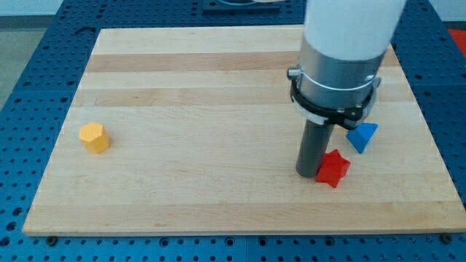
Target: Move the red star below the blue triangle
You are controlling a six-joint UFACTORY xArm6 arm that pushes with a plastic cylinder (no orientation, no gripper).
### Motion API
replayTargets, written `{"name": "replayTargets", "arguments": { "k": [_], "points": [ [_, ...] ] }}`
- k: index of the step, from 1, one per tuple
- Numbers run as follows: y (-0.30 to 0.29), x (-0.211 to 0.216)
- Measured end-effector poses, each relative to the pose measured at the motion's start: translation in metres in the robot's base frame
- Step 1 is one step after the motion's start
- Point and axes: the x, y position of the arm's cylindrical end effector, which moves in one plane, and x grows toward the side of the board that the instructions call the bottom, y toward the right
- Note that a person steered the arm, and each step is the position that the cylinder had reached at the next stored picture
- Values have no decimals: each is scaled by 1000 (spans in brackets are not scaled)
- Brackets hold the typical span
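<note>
The red star (333,168) is touched on its left by my tip (308,173); no fingers are fitted. The blue triangle (362,136) sits just above-right. A yellow block (94,137) is seen far left on the wooden board (204,94).

Item: my tip (309,173), lower end of a dark rod under a grey and white arm housing, resting on the wooden board (204,109), toward the view's right.

Item: red star (333,168), touching my tip on its right side.

Item: blue triangle (362,136), up and to the right of my tip, just beyond the red star, apart from it.

Item: yellow block (95,137), roughly hexagonal, well apart from my tip, far to its left.
</note>
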Motion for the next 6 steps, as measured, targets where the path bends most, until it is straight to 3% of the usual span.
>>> {"name": "replayTargets", "arguments": {
  "k": [2, 5, 6],
  "points": [
    [-14, 18],
    [60, 19],
    [61, 19]
  ]
}}
